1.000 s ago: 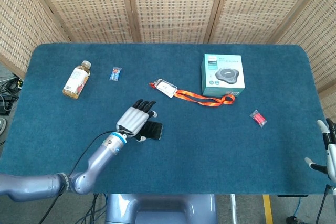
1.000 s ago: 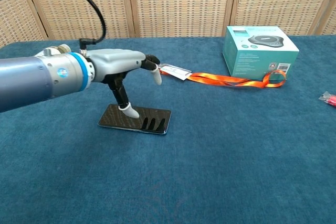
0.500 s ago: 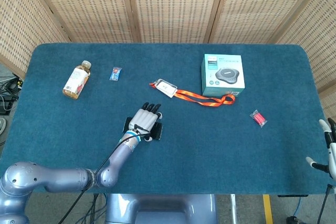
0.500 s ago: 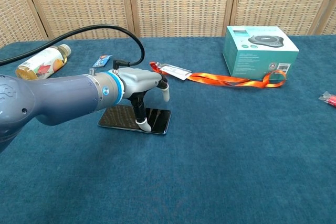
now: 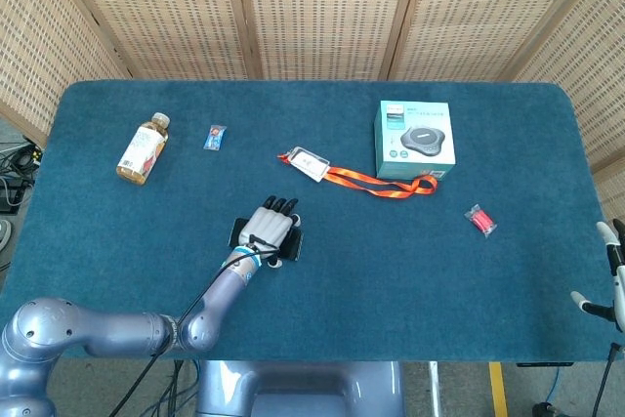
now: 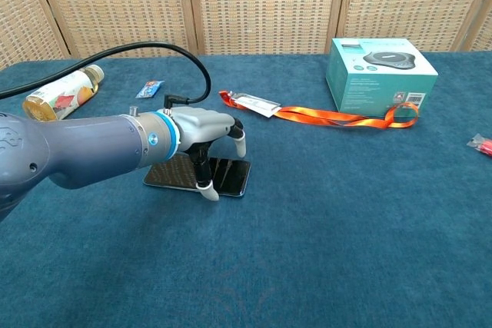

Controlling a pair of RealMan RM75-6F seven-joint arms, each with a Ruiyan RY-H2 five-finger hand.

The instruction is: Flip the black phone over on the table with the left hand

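Under our left hand (image 6: 201, 130) the phone (image 6: 227, 177) is lying flat on the table (image 5: 391, 271), and we are hovering palm-down over its near half. Our fingers (image 5: 280, 205) are bent downward side by side over its far edge, while the thumb (image 6: 202, 180) is pointing down at its near edge; whether the tip is touching the phone or the cloth beside it we cannot tell. Nothing is being gripped. Beyond the fingertips a badge (image 5: 307, 162) on an orange lanyard (image 5: 376, 184) is trailing toward a teal box (image 5: 415, 139). Far off to the hand's left, a bottle (image 5: 144, 148) and a small packet (image 5: 215, 137) are lying. Our right hand (image 5: 610, 280) is showing only at the table's far right edge, fingers apart.
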